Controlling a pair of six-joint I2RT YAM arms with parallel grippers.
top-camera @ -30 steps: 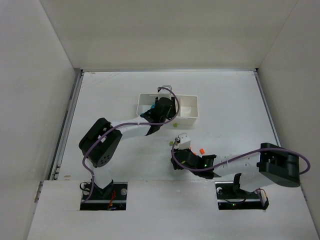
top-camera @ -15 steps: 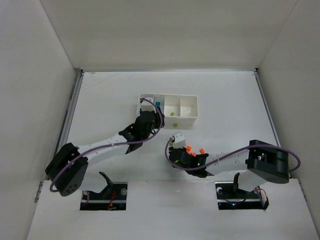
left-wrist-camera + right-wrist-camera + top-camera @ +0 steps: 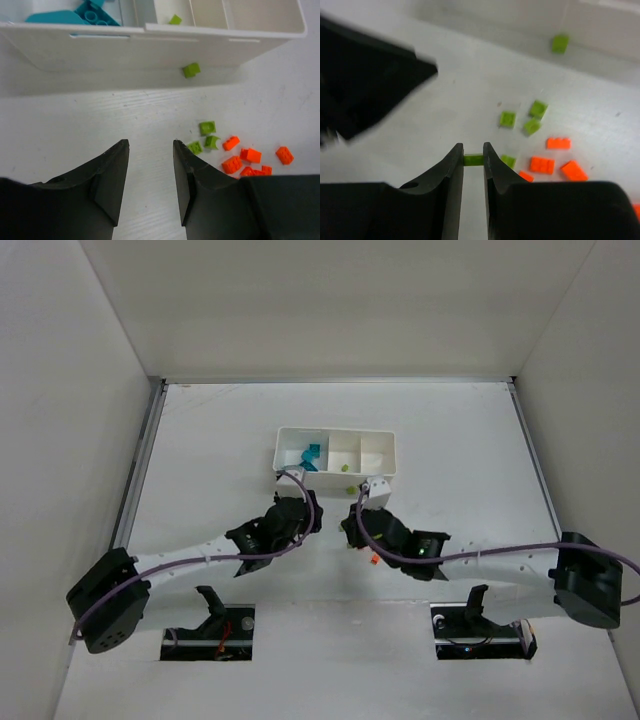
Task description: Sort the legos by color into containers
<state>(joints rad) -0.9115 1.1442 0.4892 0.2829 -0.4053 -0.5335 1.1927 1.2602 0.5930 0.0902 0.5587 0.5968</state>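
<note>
The white tray (image 3: 335, 472) stands at the table's middle back. Its left compartment holds teal-blue bricks (image 3: 309, 455), its middle one a lime-green brick (image 3: 175, 19). My left gripper (image 3: 148, 145) is open and empty above bare table, in front of the tray (image 3: 150, 47). My right gripper (image 3: 473, 148) is shut on a lime-green brick (image 3: 473, 159), held above the table. Loose lime-green bricks (image 3: 207, 128) and orange bricks (image 3: 248, 155) lie to the right of my left gripper. One lime-green brick (image 3: 191, 69) lies against the tray's front wall.
White walls enclose the table on three sides. Both arms reach toward the middle, their wrists close together in front of the tray. My left gripper (image 3: 365, 80) shows blurred at the left of the right wrist view.
My left gripper has pulled back from the tray's left compartment toward the front. My right gripper has risen and moved toward the tray with the green brick.
</note>
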